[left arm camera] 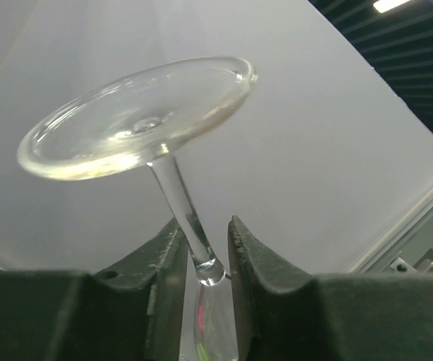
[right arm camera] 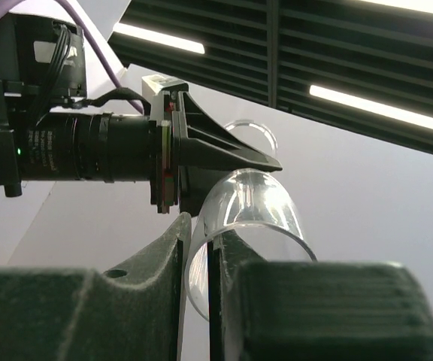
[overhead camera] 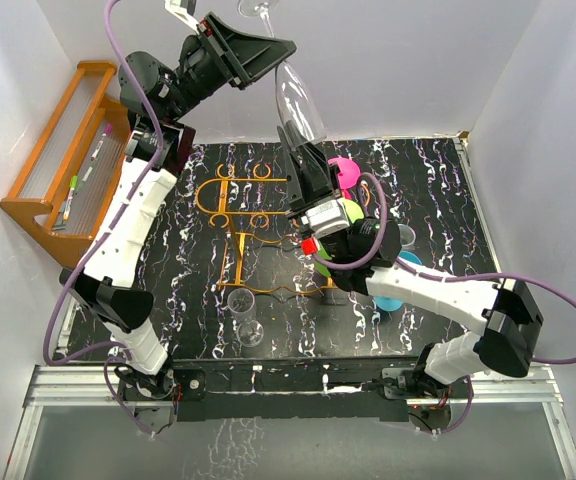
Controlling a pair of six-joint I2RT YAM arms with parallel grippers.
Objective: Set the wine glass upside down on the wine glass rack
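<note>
The clear wine glass (overhead camera: pixel 301 105) is held high in the air above the table's back, foot up and bowl down, tilted. My left gripper (overhead camera: pixel 278 48) is closing on its stem just above the bowl; the left wrist view shows the stem (left arm camera: pixel 183 207) between the fingers and the round foot (left arm camera: pixel 137 120) above. My right gripper (overhead camera: pixel 303 150) is shut on the bowl's rim, one finger inside and one outside the bowl (right arm camera: pixel 254 210). The orange-gold wire rack (overhead camera: pixel 248 200) stands on the dark marbled table, below and left of the glass.
A second clear glass (overhead camera: pixel 245 315) stands on the table near the front. Pink (overhead camera: pixel 344 172), green (overhead camera: pixel 346 212) and blue (overhead camera: pixel 398 285) cups sit around the right arm. A stepped wooden shelf (overhead camera: pixel 68 150) with pens stands at the left. White walls close in.
</note>
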